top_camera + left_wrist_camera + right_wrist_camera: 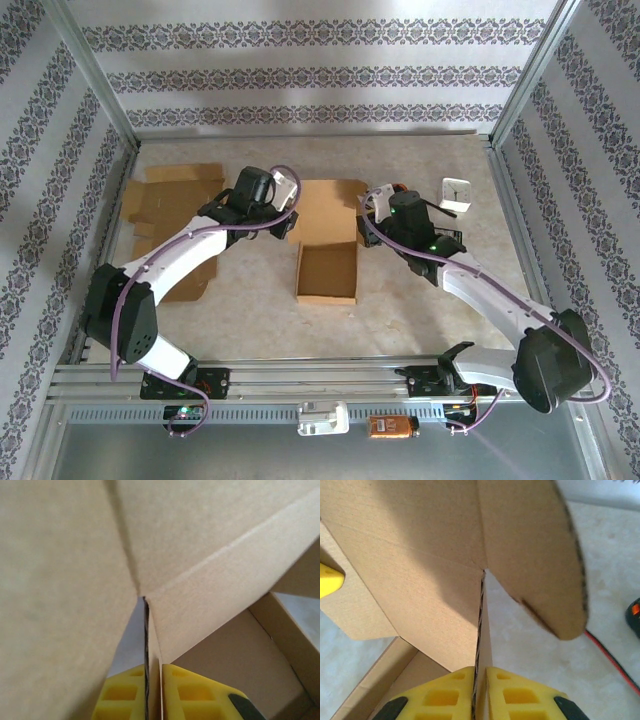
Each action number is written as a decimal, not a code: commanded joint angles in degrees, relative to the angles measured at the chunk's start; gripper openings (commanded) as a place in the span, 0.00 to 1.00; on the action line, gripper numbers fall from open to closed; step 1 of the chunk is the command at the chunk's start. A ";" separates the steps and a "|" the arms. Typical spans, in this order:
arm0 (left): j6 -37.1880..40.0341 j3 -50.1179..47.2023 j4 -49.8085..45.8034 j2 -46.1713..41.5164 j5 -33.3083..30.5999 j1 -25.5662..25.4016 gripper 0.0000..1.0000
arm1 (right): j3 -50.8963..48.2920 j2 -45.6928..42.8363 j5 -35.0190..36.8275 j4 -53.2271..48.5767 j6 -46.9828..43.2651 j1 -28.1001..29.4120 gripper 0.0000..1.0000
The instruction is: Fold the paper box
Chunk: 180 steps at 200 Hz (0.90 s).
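The brown paper box [327, 272] stands open-topped in the middle of the table, its lid panel [331, 208] raised behind it. My left gripper [288, 222] is at the box's rear left corner and my right gripper [368, 222] at its rear right corner. In the left wrist view the yellow fingers [195, 692] of the left gripper [154, 674] are shut on a thin cardboard wall [154, 645] seen edge-on. The right gripper [481, 676] pinches the opposite wall [483, 630] the same way, beside a rounded tab [540, 555].
Flat cardboard sheets [170, 200] lie at the far left. A small white clock [457, 193] stands at the far right. Metal frame posts and patterned walls close in the table. An orange item [392, 427] and a white one [323, 418] sit on the front rail.
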 commanded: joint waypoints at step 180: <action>-32.62 -7.74 19.77 4.10 -12.84 -4.86 0.22 | -2.30 18.47 21.37 32.28 12.93 9.21 0.15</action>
